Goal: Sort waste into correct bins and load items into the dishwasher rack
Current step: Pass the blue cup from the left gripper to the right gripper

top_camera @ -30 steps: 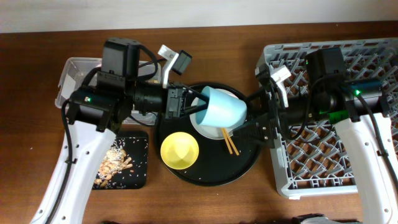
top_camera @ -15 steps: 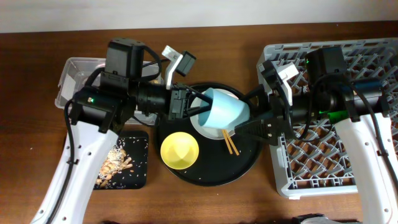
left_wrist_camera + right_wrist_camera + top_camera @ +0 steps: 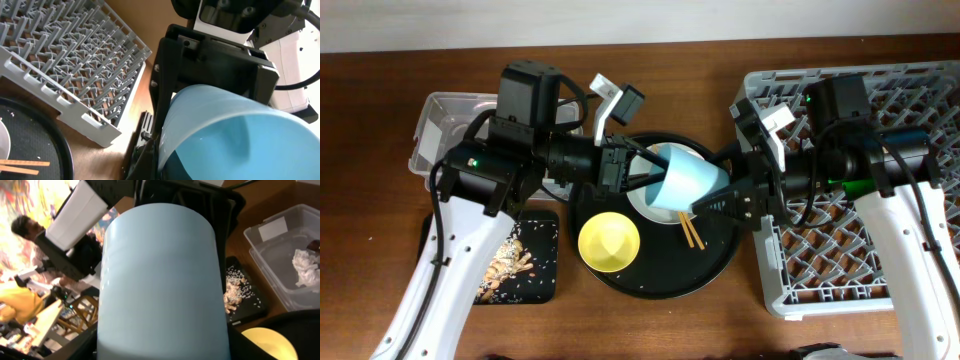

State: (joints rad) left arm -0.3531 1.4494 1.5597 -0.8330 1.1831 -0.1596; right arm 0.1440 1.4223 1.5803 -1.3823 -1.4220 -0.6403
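Dark brown wood-grain table (image 3: pixel 650 325), off-white wall (image 3: pixel 620 18) along its far edge, even light, soft shadows.

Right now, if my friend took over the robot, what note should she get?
Left gripper shut on the light-blue cup's rim, above the round black tray.
Right gripper around the cup's base; grip unclear.
Done: tissue in clear tub, scraps on flat black tray.
Left: cup, yellow bowl, plate, chopsticks to the rack.

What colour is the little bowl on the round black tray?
The bowl is yellow, seen best in the overhead view.
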